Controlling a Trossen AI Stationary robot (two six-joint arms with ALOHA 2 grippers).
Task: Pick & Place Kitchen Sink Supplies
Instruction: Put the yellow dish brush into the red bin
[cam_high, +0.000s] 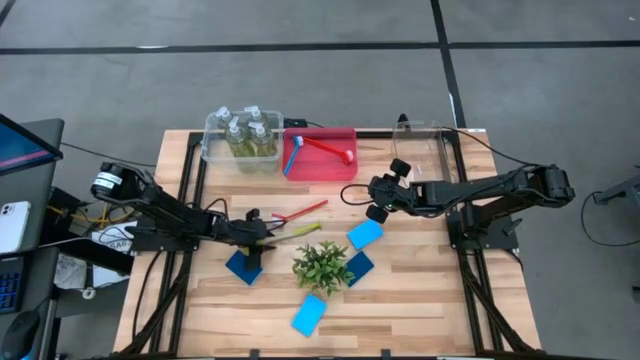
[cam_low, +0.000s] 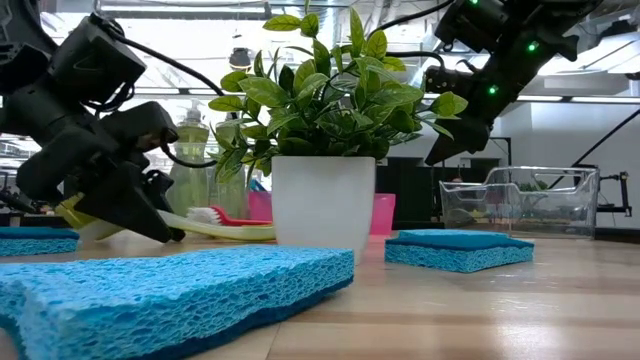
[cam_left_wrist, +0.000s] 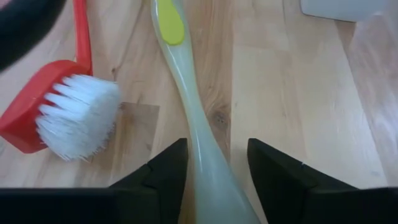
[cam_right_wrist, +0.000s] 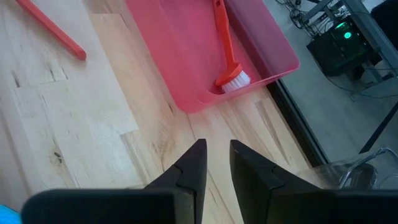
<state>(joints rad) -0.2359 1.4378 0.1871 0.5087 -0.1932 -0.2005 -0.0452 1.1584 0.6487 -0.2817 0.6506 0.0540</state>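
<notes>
The pale wooden tabletop (cam_high: 420, 300) stands on a grey floor; beyond it are ceiling lights and a bright room. Beside the potted plant (cam_high: 322, 265), the left end effector (cam_left_wrist: 217, 165) is low, its fingers parted astride the yellow brush (cam_left_wrist: 186, 93) handle, gripping nothing. A red brush (cam_left_wrist: 59, 109) lies alongside. The right end effector (cam_right_wrist: 216, 163) hovers near the red bin (cam_right_wrist: 205, 50), nearly closed and empty.

Yellow brush (cam_left_wrist: 193, 118) flat on wood (beside red brush (cam_left_wrist: 59, 106)), bottles (cam_high: 245, 135) binned.
</notes>
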